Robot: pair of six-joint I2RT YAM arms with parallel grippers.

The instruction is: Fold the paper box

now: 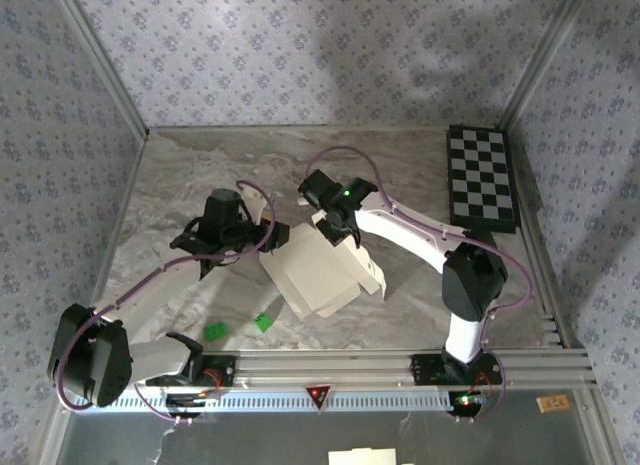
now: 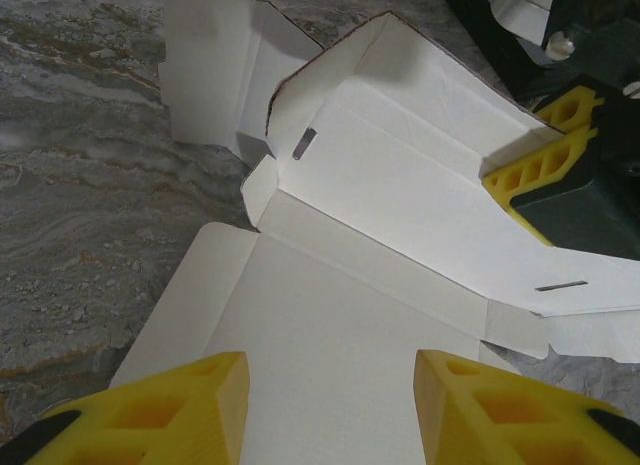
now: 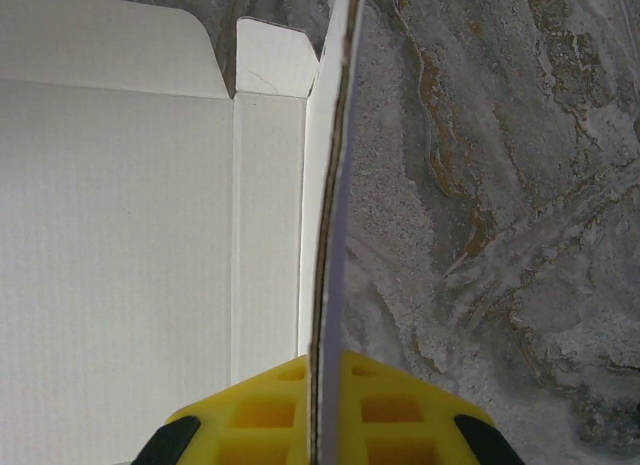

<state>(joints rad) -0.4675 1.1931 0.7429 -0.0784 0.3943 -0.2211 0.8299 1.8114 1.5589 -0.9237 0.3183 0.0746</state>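
Paper box (image 1: 318,270) wall pinched by right fingers (image 3: 390,410); left fingers (image 2: 170,410) spread apart above its flap, empty.

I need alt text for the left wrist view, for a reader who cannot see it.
A white paper box lies half unfolded on a grey marbled table, inner side up, with flaps raised. The left gripper, its yellow fingers apart, hovers at the bottom edge above a flat panel, and the right gripper pinches a raised wall at the right.
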